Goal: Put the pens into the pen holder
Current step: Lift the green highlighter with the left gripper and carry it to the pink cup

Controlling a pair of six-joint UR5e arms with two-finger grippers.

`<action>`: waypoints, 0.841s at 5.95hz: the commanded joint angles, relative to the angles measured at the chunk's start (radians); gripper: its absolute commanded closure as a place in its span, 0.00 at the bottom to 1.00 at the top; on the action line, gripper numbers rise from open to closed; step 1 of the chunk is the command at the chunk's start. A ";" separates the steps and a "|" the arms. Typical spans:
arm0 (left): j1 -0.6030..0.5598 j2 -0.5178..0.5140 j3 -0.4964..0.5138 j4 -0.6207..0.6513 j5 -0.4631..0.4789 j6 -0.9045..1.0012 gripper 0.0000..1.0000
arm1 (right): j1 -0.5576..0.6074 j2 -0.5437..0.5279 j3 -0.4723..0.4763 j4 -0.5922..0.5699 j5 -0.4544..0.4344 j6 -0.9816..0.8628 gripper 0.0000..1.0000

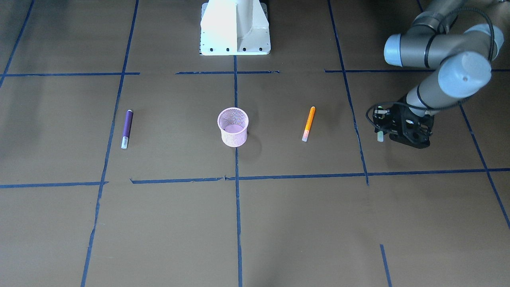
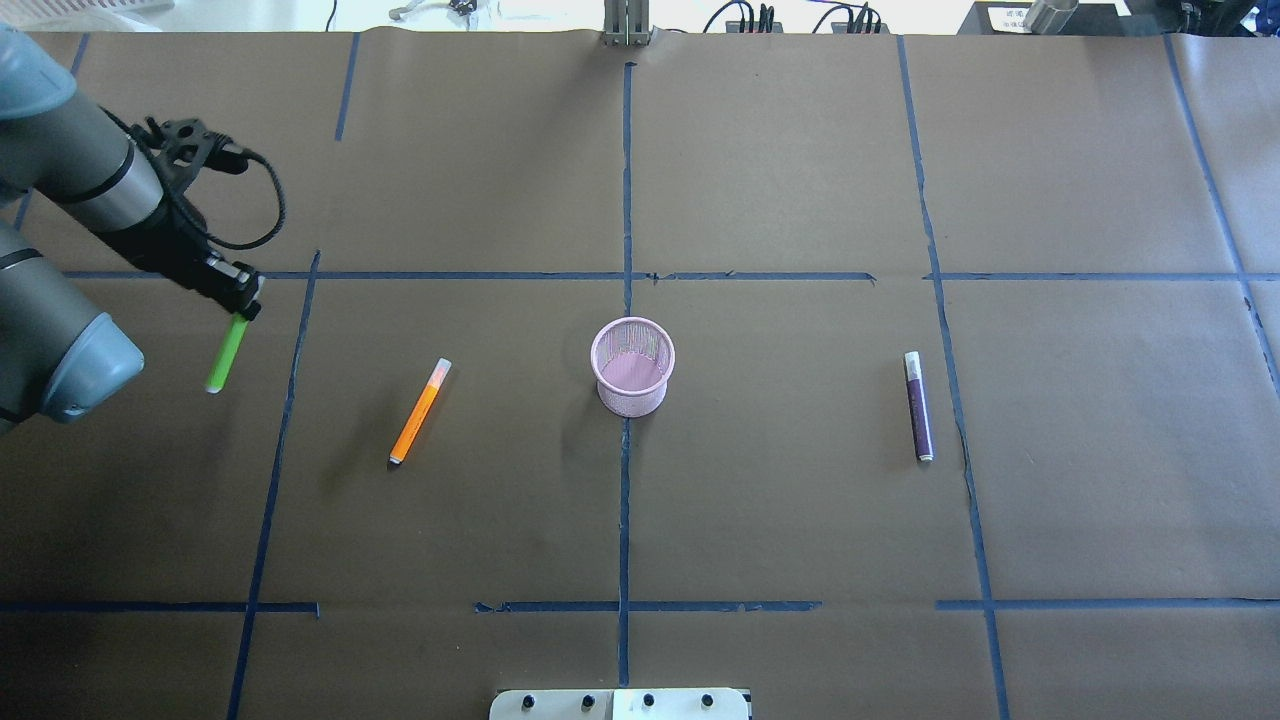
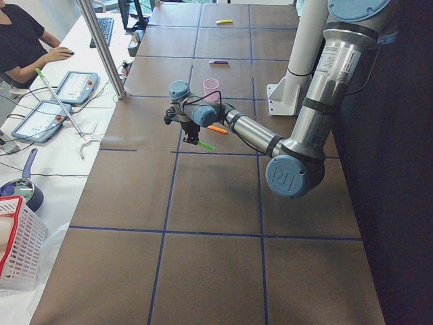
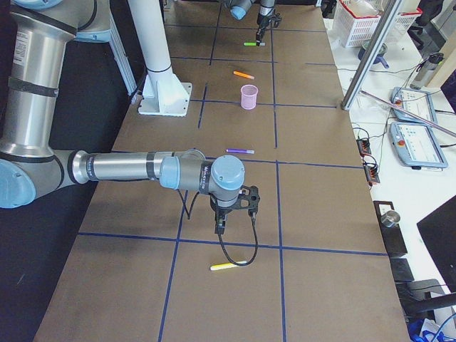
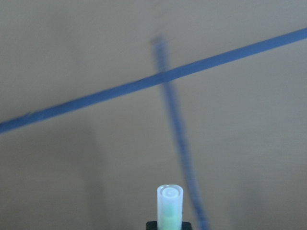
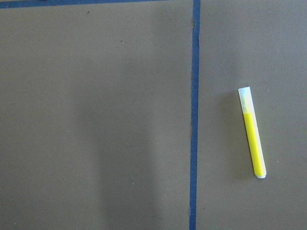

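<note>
My left gripper [image 2: 243,303] is shut on the bright green pen [image 2: 226,355] at the table's far left. It holds the pen nearly level above the paper. The gripper also shows in the front view [image 1: 383,128]. The pink mesh pen holder [image 2: 632,365] stands upright at the table's middle and looks empty. The orange pen [image 2: 420,410] lies to its left and the purple pen [image 2: 918,405] to its right. The yellow-green pen [image 6: 253,133] lies flat near my right gripper [image 4: 221,224]. That gripper is open.
Blue tape lines [image 2: 625,450] divide the brown paper cover into squares. The white robot base [image 1: 235,28] stands at the table's near edge. Tablets [image 3: 40,118], a basket [image 3: 17,250] and a seated operator [image 3: 20,40] are along the far side.
</note>
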 commanded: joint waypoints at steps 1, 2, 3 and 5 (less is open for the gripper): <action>0.092 -0.109 -0.166 0.002 0.106 -0.059 1.00 | -0.001 0.000 -0.001 0.005 0.001 0.002 0.00; 0.207 -0.151 -0.233 -0.001 0.266 -0.074 1.00 | -0.001 0.000 -0.002 0.005 0.001 0.001 0.00; 0.285 -0.229 -0.254 -0.001 0.398 -0.113 1.00 | -0.003 0.000 -0.004 0.005 -0.002 -0.005 0.00; 0.374 -0.274 -0.237 -0.258 0.607 -0.281 1.00 | -0.009 0.000 -0.007 0.003 -0.013 -0.007 0.00</action>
